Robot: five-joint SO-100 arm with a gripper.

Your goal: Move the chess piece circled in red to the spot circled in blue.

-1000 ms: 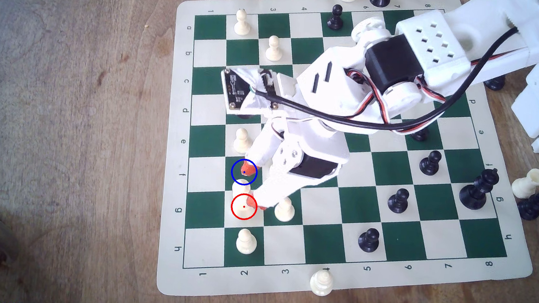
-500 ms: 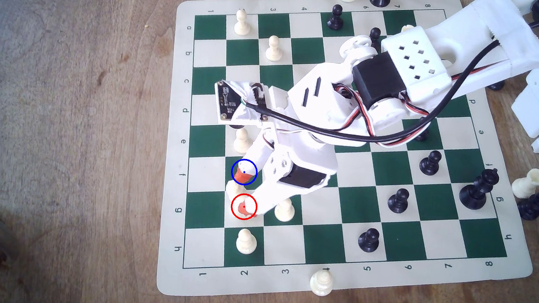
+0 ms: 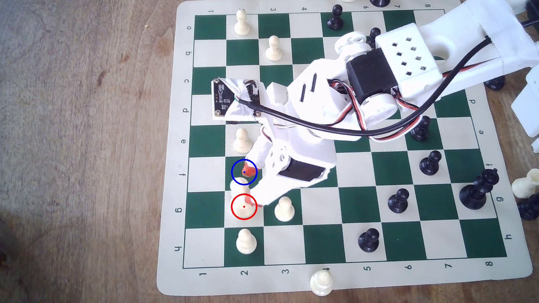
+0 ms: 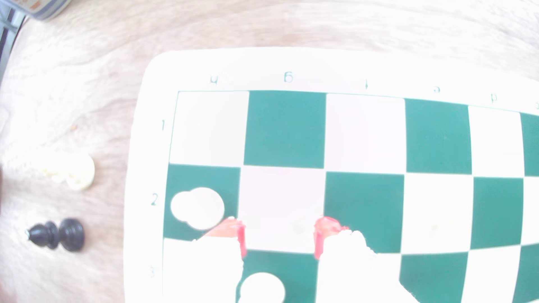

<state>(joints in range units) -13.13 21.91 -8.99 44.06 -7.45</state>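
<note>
Between the red and blue rings, we have lowered our gripper (image 3: 250, 186), jaws still spread astride the unmoved tall white piece (image 3: 238, 186), grasp pending.

**Gripper astride the cream piece at the g2 square**

The white arm (image 3: 360, 85) reaches in from the exterior view's right across the green-and-cream chessboard (image 3: 498, 279). The gripper (image 3: 248, 186) points down over the 2 column, its jaws parted, with orange fingertips (image 3: 249, 171) at either side of the tall cream piece (image 3: 238, 186). One tip lies inside the blue ring (image 3: 244, 172) on the dark green square; the other sits at the edge of the red ring (image 3: 244, 206) on the cream square. Whether the tips touch the piece cannot be told. White pawns stand at h2 (image 3: 246, 242), g3 (image 3: 284, 209) and e2 (image 3: 241, 140), each apart from the gripper.
</note>
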